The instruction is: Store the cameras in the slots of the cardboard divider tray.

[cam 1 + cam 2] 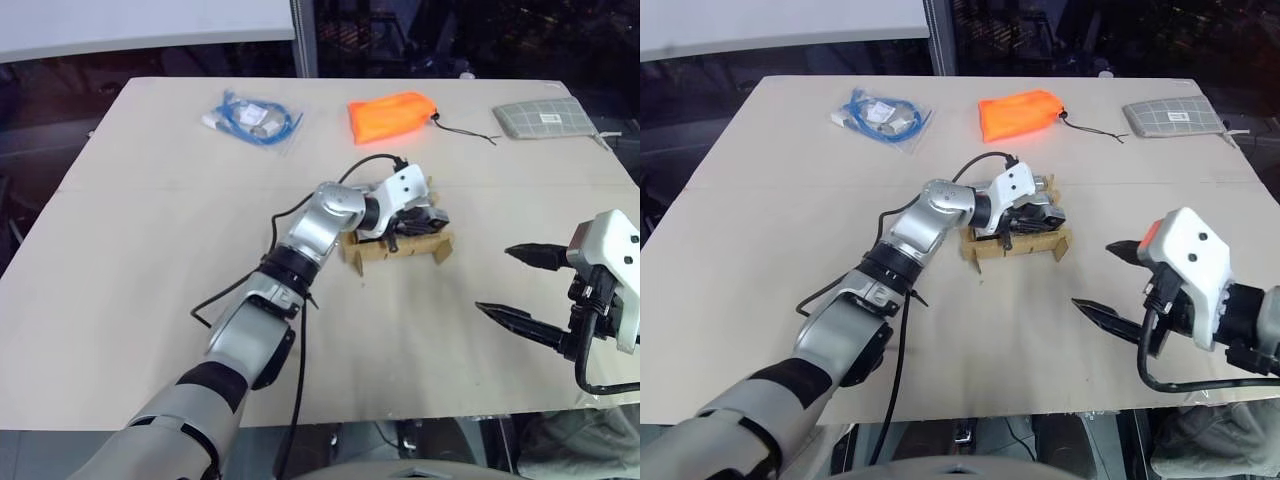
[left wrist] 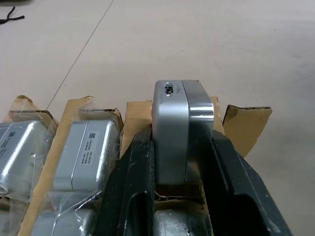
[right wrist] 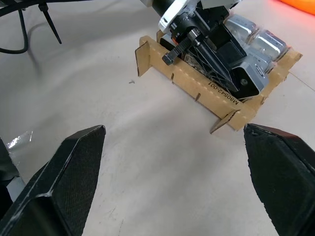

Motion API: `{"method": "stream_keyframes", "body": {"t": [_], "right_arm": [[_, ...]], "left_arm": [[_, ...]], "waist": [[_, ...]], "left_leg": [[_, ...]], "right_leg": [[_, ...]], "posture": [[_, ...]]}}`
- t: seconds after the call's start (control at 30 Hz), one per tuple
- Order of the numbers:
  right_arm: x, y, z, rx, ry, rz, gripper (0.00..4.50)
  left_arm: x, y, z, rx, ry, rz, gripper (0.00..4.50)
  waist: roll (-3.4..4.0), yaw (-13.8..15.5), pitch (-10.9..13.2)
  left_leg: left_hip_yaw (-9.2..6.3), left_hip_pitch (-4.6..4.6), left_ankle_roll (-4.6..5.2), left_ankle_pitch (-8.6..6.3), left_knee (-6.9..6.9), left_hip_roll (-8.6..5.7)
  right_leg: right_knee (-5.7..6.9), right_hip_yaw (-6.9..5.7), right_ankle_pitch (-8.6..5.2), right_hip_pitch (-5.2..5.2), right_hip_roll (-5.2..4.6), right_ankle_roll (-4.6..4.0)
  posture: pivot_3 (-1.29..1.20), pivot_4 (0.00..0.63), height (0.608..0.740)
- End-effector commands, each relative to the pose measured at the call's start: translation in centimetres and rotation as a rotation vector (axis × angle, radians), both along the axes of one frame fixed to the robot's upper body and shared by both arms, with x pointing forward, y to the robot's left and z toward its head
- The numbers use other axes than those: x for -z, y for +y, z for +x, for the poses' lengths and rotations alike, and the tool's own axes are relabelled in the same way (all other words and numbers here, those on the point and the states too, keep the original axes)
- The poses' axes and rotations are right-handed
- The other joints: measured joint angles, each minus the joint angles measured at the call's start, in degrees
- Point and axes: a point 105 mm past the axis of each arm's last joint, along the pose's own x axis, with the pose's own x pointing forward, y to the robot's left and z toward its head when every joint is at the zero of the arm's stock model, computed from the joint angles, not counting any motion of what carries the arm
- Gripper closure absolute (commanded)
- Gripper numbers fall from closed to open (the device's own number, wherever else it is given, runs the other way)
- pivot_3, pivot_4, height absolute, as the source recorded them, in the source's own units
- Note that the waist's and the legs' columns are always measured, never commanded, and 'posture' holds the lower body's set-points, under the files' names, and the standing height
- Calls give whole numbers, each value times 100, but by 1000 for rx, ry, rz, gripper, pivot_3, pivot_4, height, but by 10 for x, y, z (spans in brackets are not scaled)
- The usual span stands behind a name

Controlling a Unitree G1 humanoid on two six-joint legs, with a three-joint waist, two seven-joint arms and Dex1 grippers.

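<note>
Two pincers: left pincer (image 2: pixel 170 196) clenched on a camera (image 2: pixel 179 132) at the tray's (image 3: pixel 211 91) edge slot, right pincer (image 1: pixel 512 285) released over bare table (image 1: pixel 120 300).

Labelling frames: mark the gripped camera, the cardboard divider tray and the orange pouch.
gripped camera (image 2: pixel 174 132), left wrist view, silver side face.
cardboard divider tray (image 3: pixel 197 83), right wrist view, long outer wall.
orange pouch (image 1: pixel 388 115), left eye view, middle of fabric.
</note>
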Motion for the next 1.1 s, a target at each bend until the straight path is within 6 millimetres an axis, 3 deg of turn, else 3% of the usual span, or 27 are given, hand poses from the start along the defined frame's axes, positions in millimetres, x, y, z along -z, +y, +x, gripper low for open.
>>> {"method": "stream_keyframes", "body": {"t": [0.03,0.13,0.3,0.47,0.63,0.73,0.83,0.93,1.1], "right_arm": [[-5,2,-1,-15,-24,-5,0],[-5,2,-1,-15,-23,-6,0],[-4,1,-1,-13,-14,-13,0],[-5,-1,-1,-13,-10,-15,0],[-2,-6,1,-1,6,-25,0],[1,-9,4,8,16,-32,0],[4,-13,7,16,18,-44,0],[7,-19,16,28,16,-44,0],[15,-30,30,53,10,41,0]], "left_arm": [[-4,-2,-1,8,-36,-13,2579],[-7,-1,0,2,-36,-28,1252],[-16,6,-1,11,-31,-42,1252],[-48,21,-4,14,-70,-101,1252],[-95,72,-22,-9,-44,-207,1252],[-106,107,-43,-17,-20,-222,1252],[-103,134,-59,-56,36,-237,1252],[-65,175,-73,-197,79,-146,1252],[-7,203,-91,-369,127,-72,1252]], "waist": [[0,-2,0],[0,-4,0],[0,-11,0],[0,-17,0],[2,-37,-1],[4,-58,-2],[3,-21,-2],[1,-48,-12],[-24,-3,-17]], "left_leg": [[0,0,0,0,0,0],[0,0,0,0,0,0],[0,1,0,0,0,0],[0,1,-2,1,0,5],[1,2,-22,13,0,10],[3,6,-27,16,-2,16],[3,9,-29,17,0,18],[-3,9,-28,17,12,14],[3,18,-29,17,3,15]], "right_leg": [[0,0,0,0,0,0],[0,0,0,0,0,0],[1,1,0,0,1,0],[2,1,0,-1,2,0],[3,3,0,-2,4,0],[6,7,0,-2,4,0],[8,6,-1,0,2,1],[8,-4,-1,10,-4,2],[7,3,-1,11,-5,2]], "posture": [[0,150,740],[0,150,740],[0,150,740],[0,150,740],[0,150,740],[0,150,740],[0,150,740],[0,150,740],[0,150,740]]}}
